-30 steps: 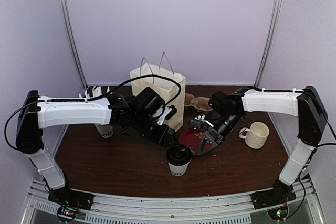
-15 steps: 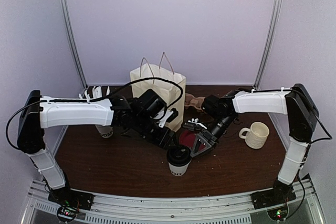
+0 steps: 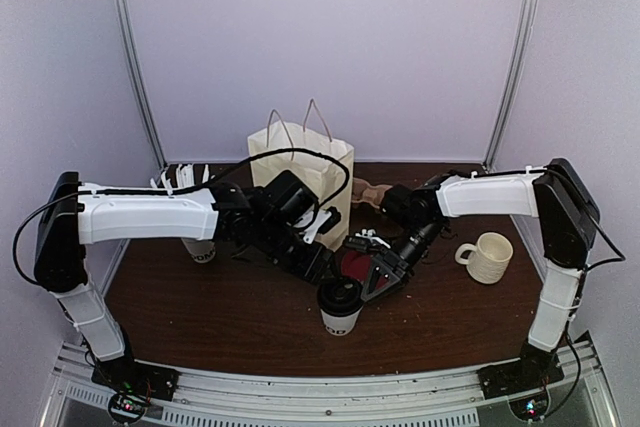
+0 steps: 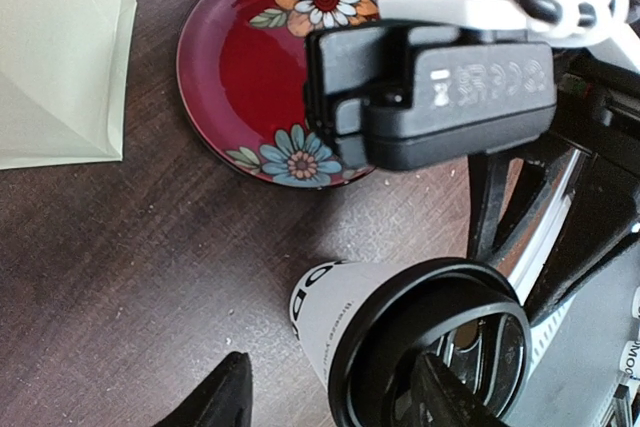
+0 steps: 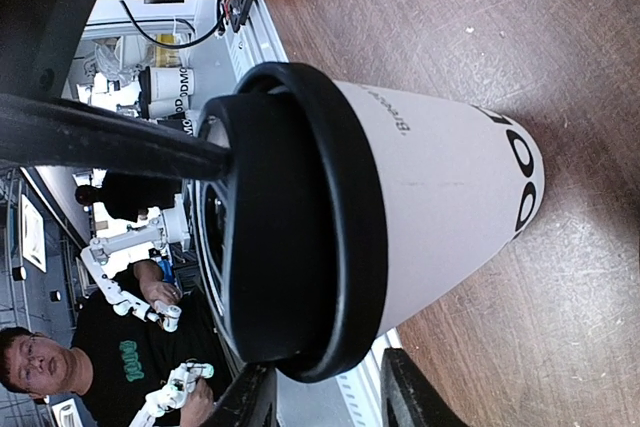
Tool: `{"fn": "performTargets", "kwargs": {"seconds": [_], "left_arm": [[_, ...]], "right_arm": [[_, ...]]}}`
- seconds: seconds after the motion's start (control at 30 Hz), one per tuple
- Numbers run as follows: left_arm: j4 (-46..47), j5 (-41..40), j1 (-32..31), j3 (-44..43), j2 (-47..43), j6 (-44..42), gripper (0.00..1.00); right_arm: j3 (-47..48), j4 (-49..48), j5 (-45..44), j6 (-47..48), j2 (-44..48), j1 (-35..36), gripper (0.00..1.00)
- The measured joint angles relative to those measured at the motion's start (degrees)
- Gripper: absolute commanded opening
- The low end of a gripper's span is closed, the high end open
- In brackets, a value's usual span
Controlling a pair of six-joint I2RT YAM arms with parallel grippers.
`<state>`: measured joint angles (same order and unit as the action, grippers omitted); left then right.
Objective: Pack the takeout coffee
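The takeout coffee cup [image 3: 340, 317] stands upright at the table's front centre, white with dark letters near its base, its black lid [image 3: 341, 294] on top. My left gripper [image 3: 322, 269] is open just behind and left of the cup. In the left wrist view one fingertip stands left of the cup [image 4: 335, 309] and the other in front of the lid, above and apart from it. My right gripper [image 3: 369, 283] is open just right of the lid. In the right wrist view its fingers [image 5: 408, 395] sit close below the lid's rim [image 5: 340, 247], not closed on it.
A cream paper bag [image 3: 300, 169] with handles stands open behind the left gripper. A red flowered plate [image 4: 250, 67] lies between bag and cup. A ribbed mug [image 3: 489, 256] is at the right. A cardboard carrier [image 3: 375, 193] is at the back. A like cup [image 3: 198, 250] with white sticks is behind the left arm.
My right gripper has moved a little left and nearer, still beside the cup's lid. The left gripper and the cup have barely moved.
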<state>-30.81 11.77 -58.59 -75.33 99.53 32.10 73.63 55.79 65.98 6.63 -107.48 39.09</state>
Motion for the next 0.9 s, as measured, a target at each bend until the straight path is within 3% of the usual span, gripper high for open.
{"fn": "performTargets", "kwargs": {"seconds": [0.67, 0.9], "left_arm": [[5.6, -1.2, -0.4, 5.0, -1.8, 0.4, 0.52], [7.5, -6.5, -1.6, 8.0, -4.7, 0.9, 0.58]], "right_arm": [[5.6, 7.5, -6.6, -0.7, -3.2, 0.8, 0.29], [8.9, 8.7, -10.3, 1.7, -3.3, 0.8, 0.31]]}}
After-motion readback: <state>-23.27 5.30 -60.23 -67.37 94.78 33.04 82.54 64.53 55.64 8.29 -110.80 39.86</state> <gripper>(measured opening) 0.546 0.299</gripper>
